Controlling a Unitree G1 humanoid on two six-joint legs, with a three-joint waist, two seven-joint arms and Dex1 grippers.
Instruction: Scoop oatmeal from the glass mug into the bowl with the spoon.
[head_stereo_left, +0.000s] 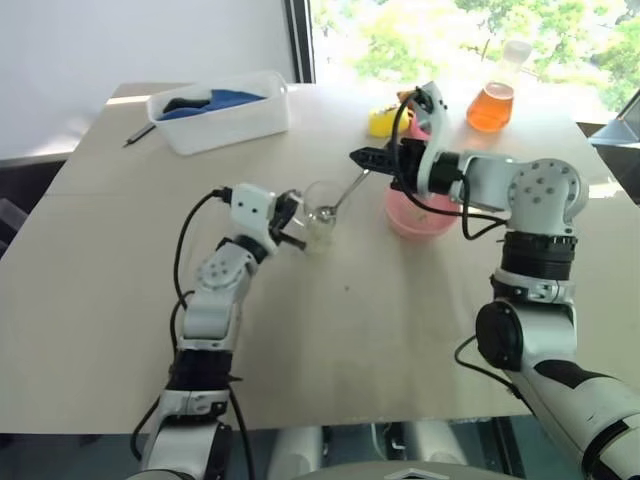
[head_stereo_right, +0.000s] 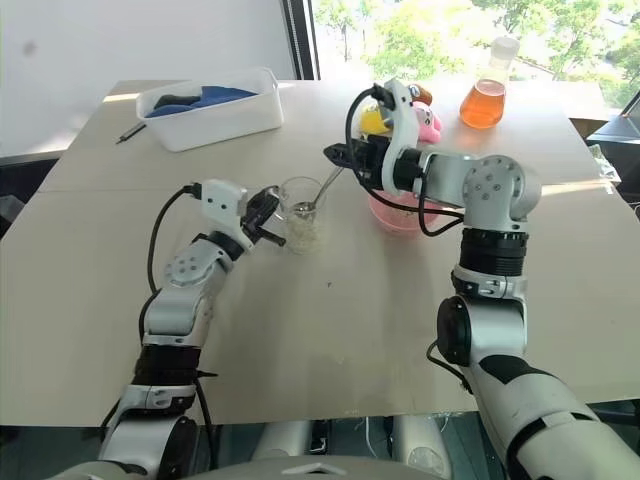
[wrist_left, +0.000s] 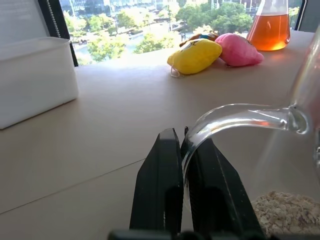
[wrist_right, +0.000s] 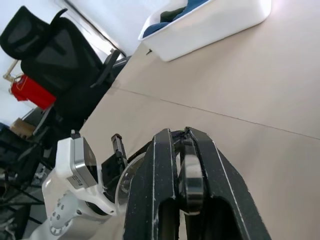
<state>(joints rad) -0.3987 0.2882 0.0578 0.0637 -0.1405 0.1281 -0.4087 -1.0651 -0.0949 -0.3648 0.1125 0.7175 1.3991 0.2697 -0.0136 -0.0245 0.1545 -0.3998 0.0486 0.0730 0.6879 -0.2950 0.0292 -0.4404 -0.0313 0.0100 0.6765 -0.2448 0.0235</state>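
We've got our left gripper (wrist_left: 182, 145) pinched tight on the glass mug's (head_stereo_right: 300, 212) handle mid-table, oatmeal (wrist_left: 287, 212) sitting in the bottom. Our right gripper (head_stereo_left: 362, 158) is clamped on the spoon (head_stereo_left: 340, 200), its tip dipped in the mug, pink bowl (head_stereo_left: 420, 218) just beside.

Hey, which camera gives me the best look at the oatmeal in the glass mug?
The left wrist view: the oatmeal lies close up, flakes visible through the glass mug. The eye views show a faint pale layer at the mug's bottom; in the right wrist view I can't make it out.
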